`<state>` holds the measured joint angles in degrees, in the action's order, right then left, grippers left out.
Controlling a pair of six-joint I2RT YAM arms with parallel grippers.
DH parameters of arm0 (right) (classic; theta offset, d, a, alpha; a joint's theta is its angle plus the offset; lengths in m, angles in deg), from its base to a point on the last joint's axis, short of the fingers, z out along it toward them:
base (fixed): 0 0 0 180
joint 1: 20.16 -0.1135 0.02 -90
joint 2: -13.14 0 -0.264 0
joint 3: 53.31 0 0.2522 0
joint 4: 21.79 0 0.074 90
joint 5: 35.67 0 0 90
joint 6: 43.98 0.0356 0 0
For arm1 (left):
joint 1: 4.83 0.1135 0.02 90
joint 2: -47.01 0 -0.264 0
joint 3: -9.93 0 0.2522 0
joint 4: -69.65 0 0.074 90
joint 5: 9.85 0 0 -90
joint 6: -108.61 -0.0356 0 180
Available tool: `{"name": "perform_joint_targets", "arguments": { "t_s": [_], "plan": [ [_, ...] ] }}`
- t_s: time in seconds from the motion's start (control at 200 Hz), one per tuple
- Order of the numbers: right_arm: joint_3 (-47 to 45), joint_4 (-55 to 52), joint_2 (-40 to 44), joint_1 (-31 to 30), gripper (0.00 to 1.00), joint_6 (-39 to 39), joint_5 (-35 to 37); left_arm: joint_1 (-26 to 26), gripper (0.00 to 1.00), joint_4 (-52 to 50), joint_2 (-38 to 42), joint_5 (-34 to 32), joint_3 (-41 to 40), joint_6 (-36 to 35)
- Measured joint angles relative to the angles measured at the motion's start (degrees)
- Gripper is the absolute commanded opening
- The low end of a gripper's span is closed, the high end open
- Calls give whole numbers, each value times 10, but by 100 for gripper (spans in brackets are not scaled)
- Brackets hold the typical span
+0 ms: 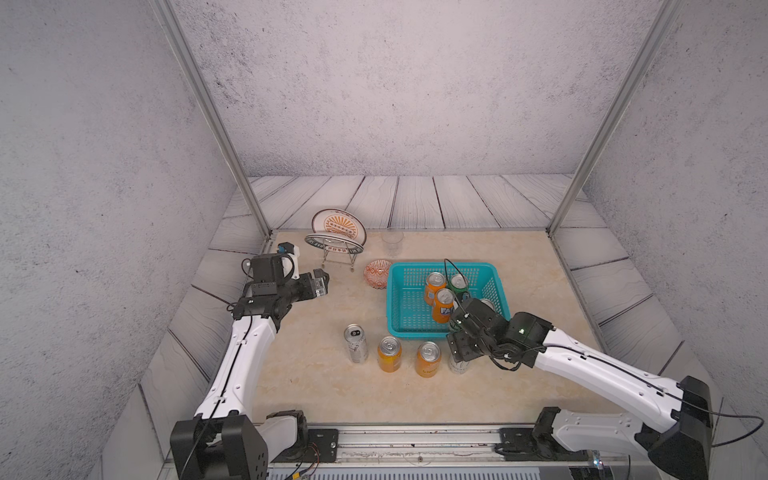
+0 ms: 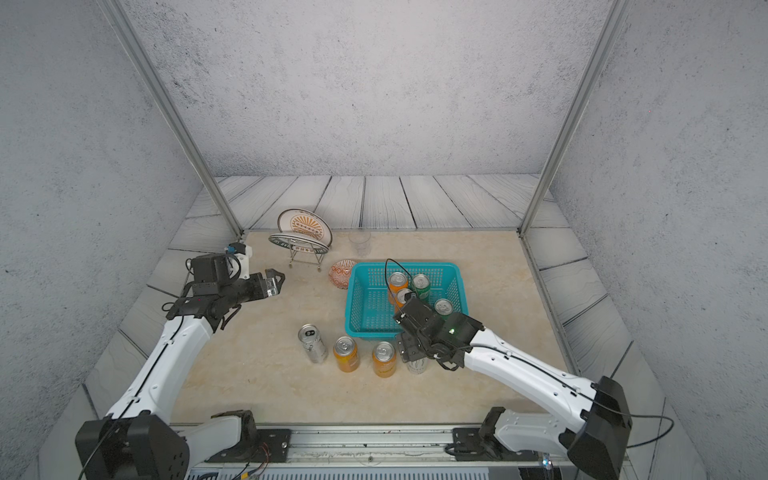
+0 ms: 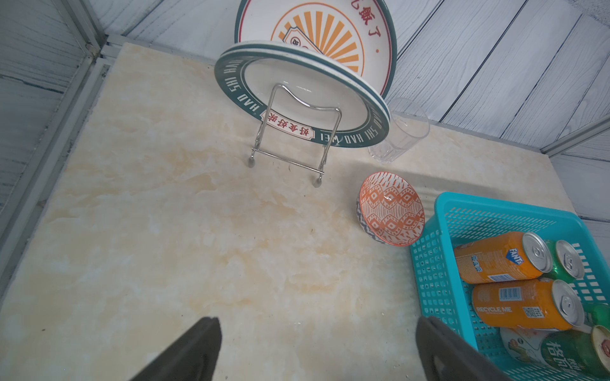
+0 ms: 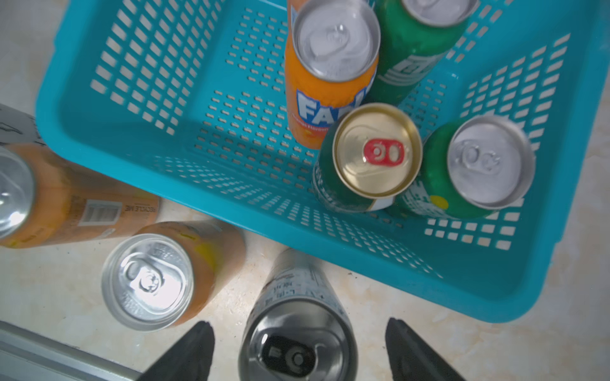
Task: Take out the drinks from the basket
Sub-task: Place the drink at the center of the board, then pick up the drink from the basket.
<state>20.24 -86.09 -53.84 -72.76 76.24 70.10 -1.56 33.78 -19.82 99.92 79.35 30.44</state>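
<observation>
right wrist view: the right gripper stood unclenched, jaws apart either side of an upright tall silver-white aluminium can on the beige table, just near of the turquoise perforated plastic basket; inside stood a gold-topped green can, long axis vertical, its top unseen in both top views. left gripper gaped empty, far left.

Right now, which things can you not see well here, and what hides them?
- Gold-topped green can: in both top views the right arm covers its top.
- Silver-white can: the right gripper hides its top in both top views; the right wrist view's edge cuts it.
- Rear orange can in the basket: only a sliver in the right wrist view, behind the front one.
- Orange cans on the table: labels blurred in the right wrist view.
</observation>
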Motion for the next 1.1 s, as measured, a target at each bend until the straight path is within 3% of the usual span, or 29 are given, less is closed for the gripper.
{"name": "perform_joint_targets", "arguments": {
  "t_s": [0.29,0.555,0.786,1.101],
  "plan": [
    [90,-23,20,30,99,-67,26,0,99,-4,0,0,0,0],
    [113,-29,11,156,99,-131,-13,0,99,-5,0,0,0,0],
    [149,-25,-61,222,99,-179,-45,0,99,-5,0,1,0,0],
    [160,-15,-140,279,91,-207,-83,2,99,-9,0,2,0,-3]
  ]
}}
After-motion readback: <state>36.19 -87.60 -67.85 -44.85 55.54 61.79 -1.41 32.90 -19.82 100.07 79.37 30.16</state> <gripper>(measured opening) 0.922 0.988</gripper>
